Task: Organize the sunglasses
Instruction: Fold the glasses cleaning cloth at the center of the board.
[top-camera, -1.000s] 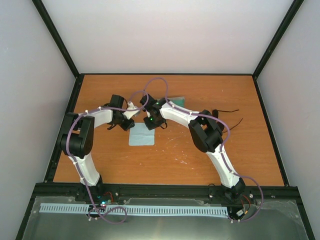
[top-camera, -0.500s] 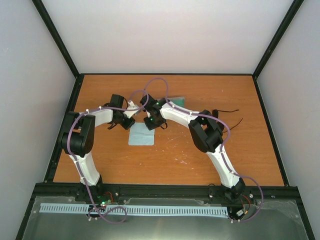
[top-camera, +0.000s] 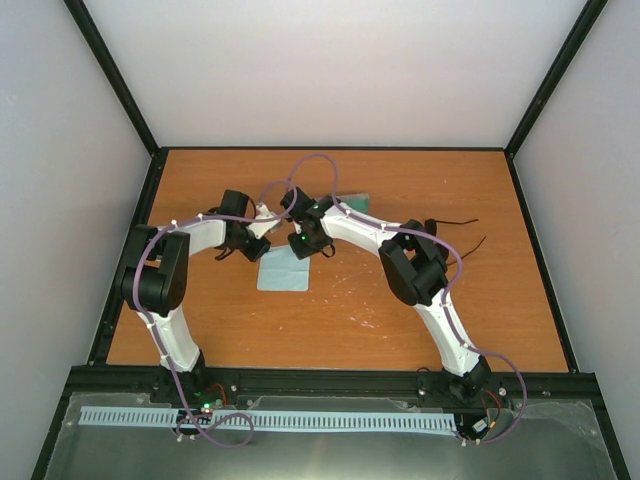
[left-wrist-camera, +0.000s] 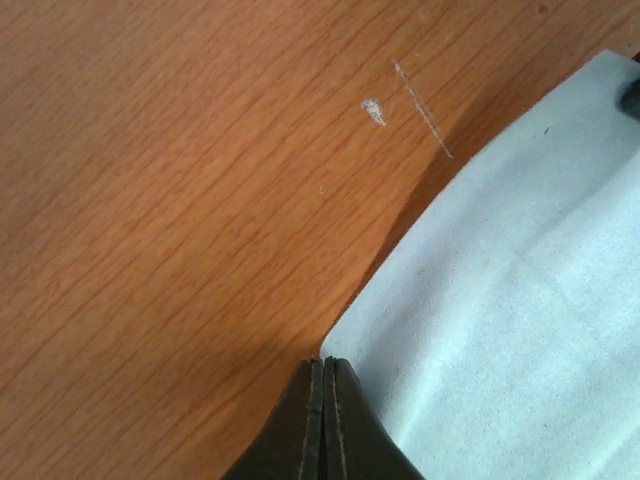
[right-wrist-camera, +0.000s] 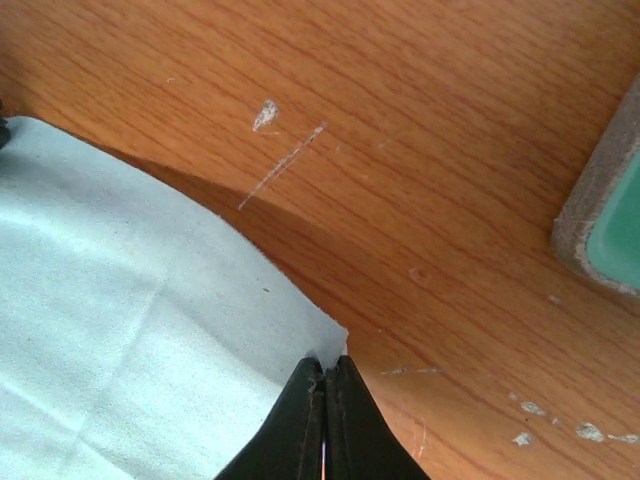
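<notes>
The sunglasses lie at the right of the table behind my right arm; only their thin black temple arms and a dark bit of frame show. Neither gripper is near them. A pale blue cloth lies in the middle. My left gripper is shut on the cloth's far left corner. Shut too, my right gripper pinches the far right corner of the cloth. Both pinched edges stand slightly off the wood.
The grey case with mint-green inside lies open just beyond the right gripper. The orange wooden table is bounded by black frame rails. White scratches mark the wood between the two grippers.
My left gripper's jaws have come together on the cloth's corner. The right gripper was shut on its corner throughout. Neither arm has visibly moved.
</notes>
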